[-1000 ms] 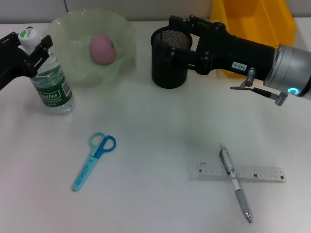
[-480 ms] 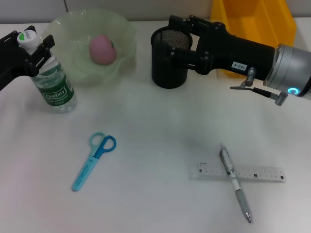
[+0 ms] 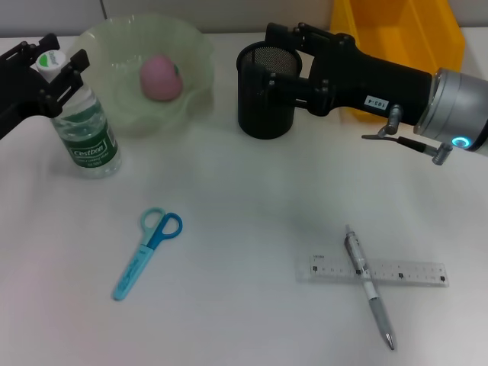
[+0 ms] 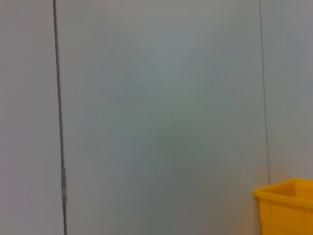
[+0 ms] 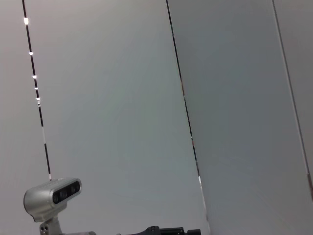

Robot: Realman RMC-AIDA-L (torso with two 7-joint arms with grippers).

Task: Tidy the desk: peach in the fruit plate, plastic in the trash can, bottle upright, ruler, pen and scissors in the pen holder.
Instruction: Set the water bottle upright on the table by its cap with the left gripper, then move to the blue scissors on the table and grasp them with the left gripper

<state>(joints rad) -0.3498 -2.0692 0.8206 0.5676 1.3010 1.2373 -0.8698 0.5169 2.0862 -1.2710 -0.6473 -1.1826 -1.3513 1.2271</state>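
A clear water bottle with a green label stands upright at the far left. My left gripper is shut on its neck, just under the white cap. A pink peach lies in the pale green fruit plate. My right gripper is at the black mesh pen holder, its fingers spread on either side of the holder's rim. Blue scissors lie at the front left. A clear ruler lies at the front right with a silver pen across it. Some plastic shows.
A yellow bin stands at the back right behind my right arm; its corner also shows in the left wrist view. Both wrist views otherwise show wall panels, with a silver camera and black arm parts at the bottom of the right one. White table lies between the scissors and the ruler.
My left gripper has shifted slightly to the right and back with the bottle's neck, bringing the bottle more upright. The right arm has not moved.
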